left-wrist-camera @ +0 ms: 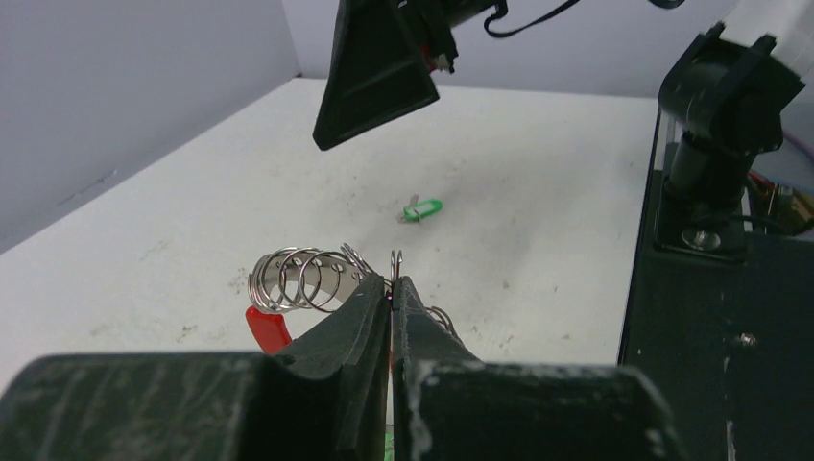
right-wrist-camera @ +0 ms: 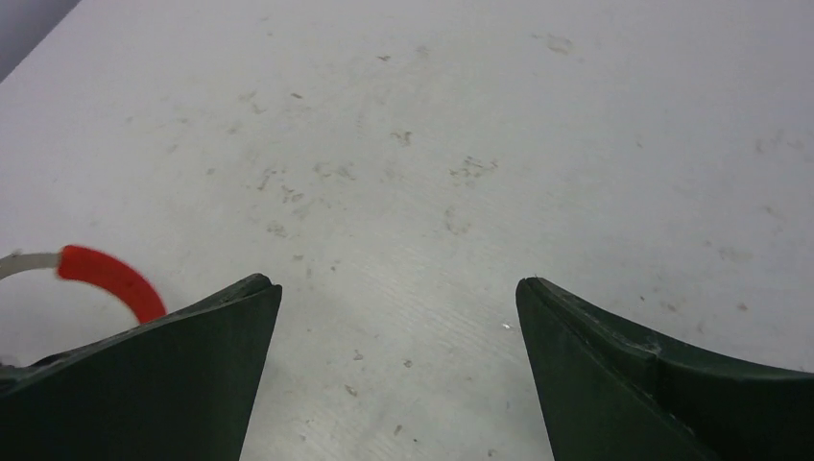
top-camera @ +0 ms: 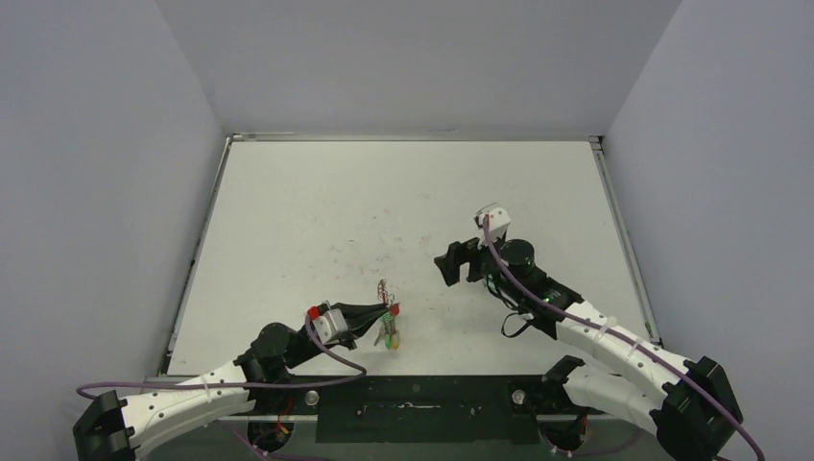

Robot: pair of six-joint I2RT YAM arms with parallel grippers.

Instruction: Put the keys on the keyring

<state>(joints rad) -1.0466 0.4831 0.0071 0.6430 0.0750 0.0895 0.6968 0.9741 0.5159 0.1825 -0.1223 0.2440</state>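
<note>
- Worktop [top-camera: 317, 211]: hard and smooth. In my judgement, anything dropped on it could skid out of reach.
- Right gripper [right-wrist-camera: 395, 285]: jaws wide apart, holding nothing, raised beyond the keyring. If it comes down off-line it could strike the ring.
- Left gripper [left-wrist-camera: 392, 283]: jaws pressed together on one thin wire of the keyring. The hold is narrow, so a nudge may pivot the ring or pull it free.
- Keyring [left-wrist-camera: 302, 279]: held well above the worktop's near side, with the coils and red segment to one side of the grip.
- Green key [left-wrist-camera: 422, 208]: lies loose and flat beyond the ring, apart from it. A pinch may miss or flick it.
</note>
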